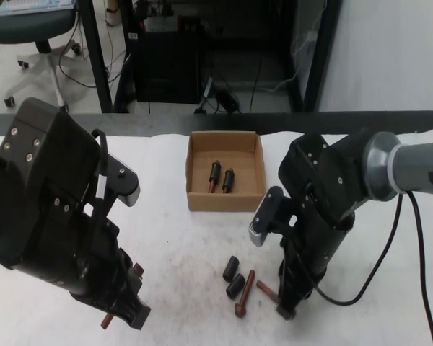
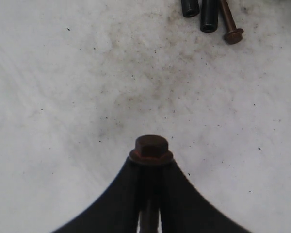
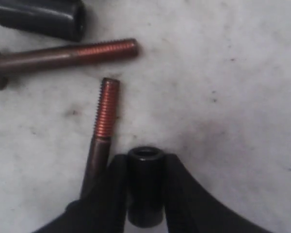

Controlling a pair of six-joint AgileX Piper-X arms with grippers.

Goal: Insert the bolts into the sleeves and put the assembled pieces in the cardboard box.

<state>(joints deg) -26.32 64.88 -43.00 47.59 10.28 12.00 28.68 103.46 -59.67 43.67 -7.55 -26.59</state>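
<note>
Left pincer is clamped on a bolt by the shank, hex head just past the tips, above the bare counter. Right pincer is closed around a black sleeve, bore facing outward, low beside the spare bolts and spare sleeves. The cardboard box holds two assembled pieces. Parts look rigid, light and smooth, so likely to roll or twist. Grip mid-body and leave the bore and thread end free.
</note>
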